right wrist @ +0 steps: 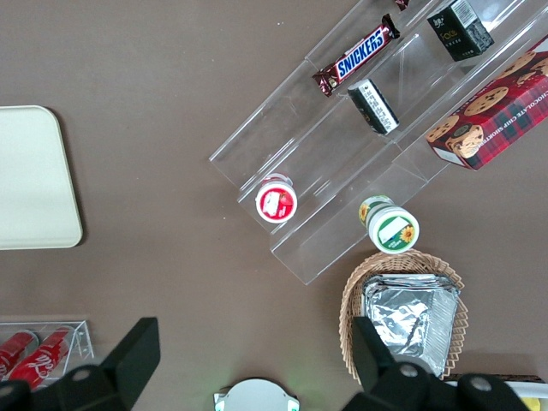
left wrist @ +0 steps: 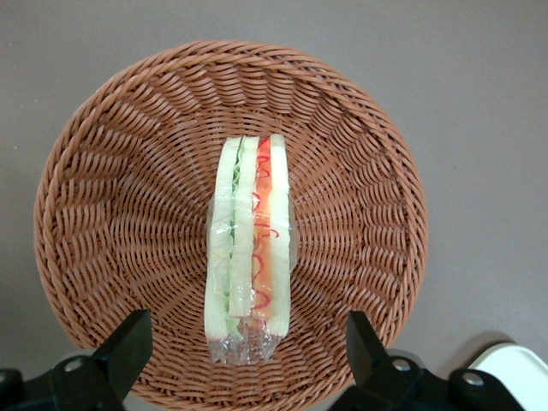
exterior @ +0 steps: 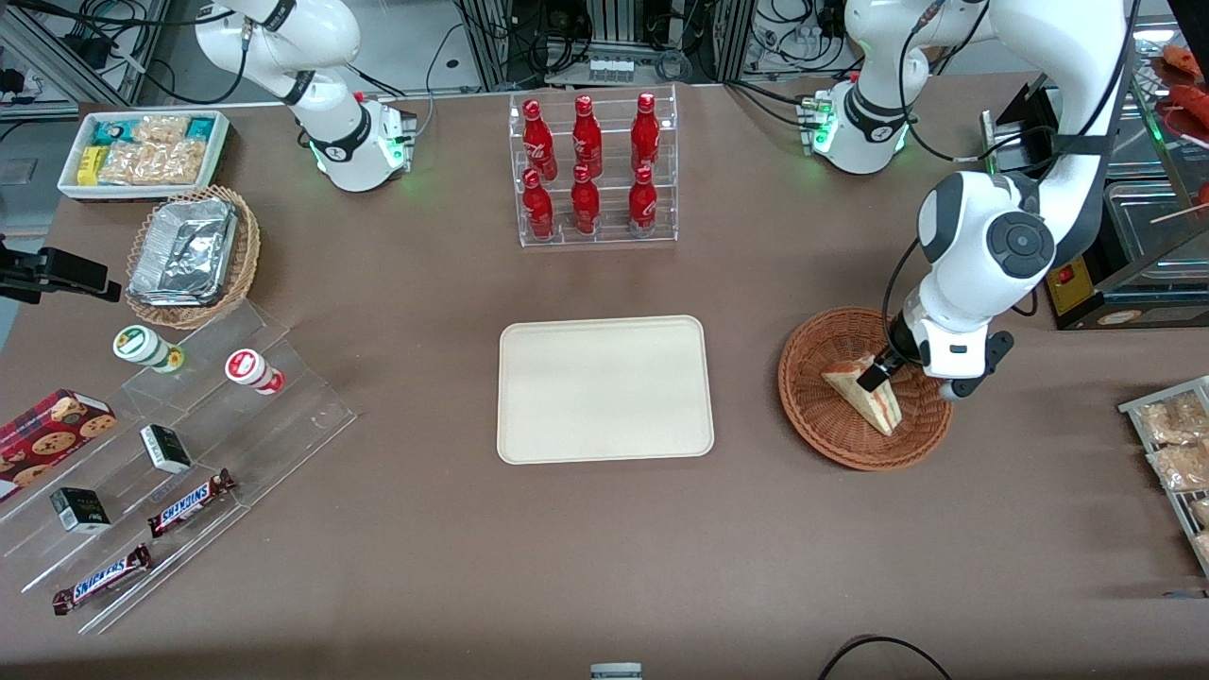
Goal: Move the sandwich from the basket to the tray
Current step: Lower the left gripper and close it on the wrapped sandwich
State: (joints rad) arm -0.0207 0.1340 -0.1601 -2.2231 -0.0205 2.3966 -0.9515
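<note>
The sandwich, a wedge in clear film with red, orange and green layers, lies in the round reddish-brown wicker basket. My left gripper hangs open just above the basket, over the sandwich's end farther from the front camera. Its dark fingers stand wide apart, one to each side of the sandwich's wrapped end, and touch nothing. The cream tray lies flat beside the basket, toward the parked arm's end, with nothing on it.
A clear rack of red bottles stands farther from the front camera than the tray. A tan basket with foil, a white bin of snacks and acrylic steps with snack bars lie toward the parked arm's end. Packets sit at the working arm's table edge.
</note>
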